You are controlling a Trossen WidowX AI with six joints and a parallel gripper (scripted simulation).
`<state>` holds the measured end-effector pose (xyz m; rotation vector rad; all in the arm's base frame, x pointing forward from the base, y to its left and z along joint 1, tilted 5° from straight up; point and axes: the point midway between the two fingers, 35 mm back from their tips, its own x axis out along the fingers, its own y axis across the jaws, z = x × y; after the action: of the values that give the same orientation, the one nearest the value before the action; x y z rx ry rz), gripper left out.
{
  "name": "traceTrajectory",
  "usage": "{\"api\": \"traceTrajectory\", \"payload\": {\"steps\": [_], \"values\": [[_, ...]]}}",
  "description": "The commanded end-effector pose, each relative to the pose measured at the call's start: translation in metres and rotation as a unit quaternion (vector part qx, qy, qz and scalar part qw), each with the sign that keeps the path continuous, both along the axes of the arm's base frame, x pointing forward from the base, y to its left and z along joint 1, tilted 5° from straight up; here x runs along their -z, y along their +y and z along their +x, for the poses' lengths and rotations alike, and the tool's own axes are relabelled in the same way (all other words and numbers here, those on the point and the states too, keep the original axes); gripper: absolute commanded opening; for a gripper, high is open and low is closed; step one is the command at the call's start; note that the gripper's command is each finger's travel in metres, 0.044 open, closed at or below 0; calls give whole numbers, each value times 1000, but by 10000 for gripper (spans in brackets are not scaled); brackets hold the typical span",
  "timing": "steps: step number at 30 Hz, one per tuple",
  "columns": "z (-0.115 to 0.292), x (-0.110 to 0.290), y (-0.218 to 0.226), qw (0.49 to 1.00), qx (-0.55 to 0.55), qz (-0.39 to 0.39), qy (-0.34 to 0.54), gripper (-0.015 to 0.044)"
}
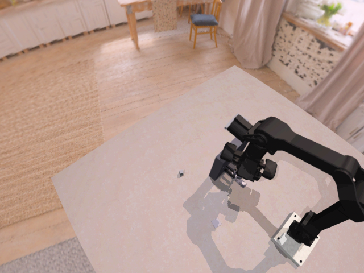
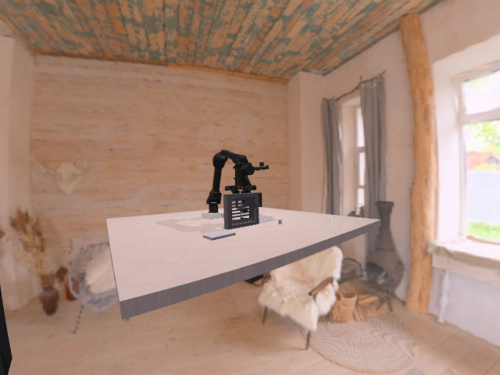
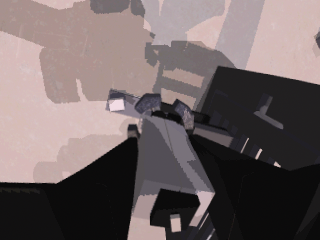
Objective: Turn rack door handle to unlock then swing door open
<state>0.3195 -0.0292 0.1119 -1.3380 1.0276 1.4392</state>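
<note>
The rack's dark frame (image 1: 216, 168) (image 2: 230, 212) (image 3: 295, 110) stands upright on the table. The slatted door shows only in part; in the wrist view a grey strip of it (image 3: 212, 134) stands out from the frame. It looks ajar, but its angle cannot be read. A pale-ended piece (image 1: 242, 183) (image 3: 117, 103) shows on the fingers' far side from the frame. My gripper (image 3: 163, 143) points down in front of the frame and is shut on the door's handle, a dark piece between the fingertips. The handle is mostly hidden, so its turn cannot be judged.
A small grey cube (image 1: 181, 173) (image 2: 280, 222) lies beyond the frame. A flat grey plate (image 2: 219, 234) lies behind it, and a small pale tile (image 1: 215, 223) lies towards the arm's base (image 1: 304, 249). The arm reaches over the frame; its wrist is close above it.
</note>
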Motion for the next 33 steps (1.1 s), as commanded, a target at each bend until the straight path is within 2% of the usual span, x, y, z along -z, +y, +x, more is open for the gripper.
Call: {"api": "traceTrajectory", "payload": {"steps": [1,10,11,14,22,33], "values": [[1,1,-1,1000,-12,-3,-2,48],[1,1,-1,1000,-12,-3,-2,285],[1,1,-1,1000,-12,-3,-2,294],[1,1,-1,1000,25,-3,0,294],[1,1,-1,975,220,-7,13,294],[1,1,-1,880,474,-11,30,294]]}}
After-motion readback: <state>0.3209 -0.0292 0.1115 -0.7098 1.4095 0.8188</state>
